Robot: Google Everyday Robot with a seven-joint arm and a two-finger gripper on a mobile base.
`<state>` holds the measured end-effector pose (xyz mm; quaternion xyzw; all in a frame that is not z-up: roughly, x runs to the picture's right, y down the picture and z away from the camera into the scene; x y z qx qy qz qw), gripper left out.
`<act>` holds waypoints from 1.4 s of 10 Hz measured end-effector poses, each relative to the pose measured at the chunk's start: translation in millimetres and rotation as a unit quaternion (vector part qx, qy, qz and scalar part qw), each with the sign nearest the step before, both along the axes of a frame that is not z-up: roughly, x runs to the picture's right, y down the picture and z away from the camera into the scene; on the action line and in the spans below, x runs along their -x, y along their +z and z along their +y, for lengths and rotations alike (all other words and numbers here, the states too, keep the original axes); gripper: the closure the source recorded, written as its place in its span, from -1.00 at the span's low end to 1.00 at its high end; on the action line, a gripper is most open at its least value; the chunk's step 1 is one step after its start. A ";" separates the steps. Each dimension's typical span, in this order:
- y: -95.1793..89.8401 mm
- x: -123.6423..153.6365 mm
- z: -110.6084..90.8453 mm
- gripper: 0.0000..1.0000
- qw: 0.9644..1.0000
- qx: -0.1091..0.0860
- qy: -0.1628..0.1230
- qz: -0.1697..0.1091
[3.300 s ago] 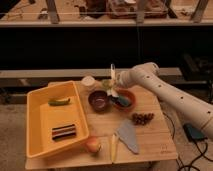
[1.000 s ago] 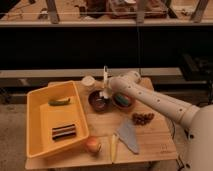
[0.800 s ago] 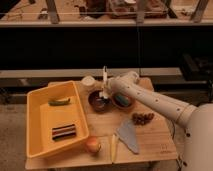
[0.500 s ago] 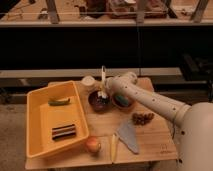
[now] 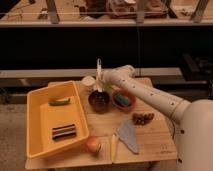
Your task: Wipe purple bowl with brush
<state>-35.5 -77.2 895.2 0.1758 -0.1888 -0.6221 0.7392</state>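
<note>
The purple bowl sits on the wooden table just right of the yellow tray. My gripper hangs above the bowl's far rim, shut on the brush. The brush's pale handle sticks straight up from the gripper, and its lower end reaches down toward the bowl's inside. The dark bristle head is hard to make out against the bowl. My white arm reaches in from the lower right.
An orange-brown bowl holding a teal thing stands right beside the purple bowl. The yellow tray holds a green item and a dark striped one. Also on the table: a small white cup, a brown cluster, a grey wedge, a pale stick, a round fruit.
My gripper has carried the brush leftward, from over the orange-brown bowl to above the purple bowl, and a little lower. The bowls have stayed put.
</note>
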 end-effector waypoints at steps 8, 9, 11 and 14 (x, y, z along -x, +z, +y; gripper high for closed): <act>-3.8 9.2 -6.6 1.00 1.000 -0.010 -0.003 -0.006; -3.3 6.9 -4.1 1.00 1.000 -0.017 0.003 0.004; 11.1 -5.7 14.5 1.00 0.998 -0.047 0.021 0.033; 36.9 -14.5 37.6 1.00 0.997 -0.060 0.032 0.048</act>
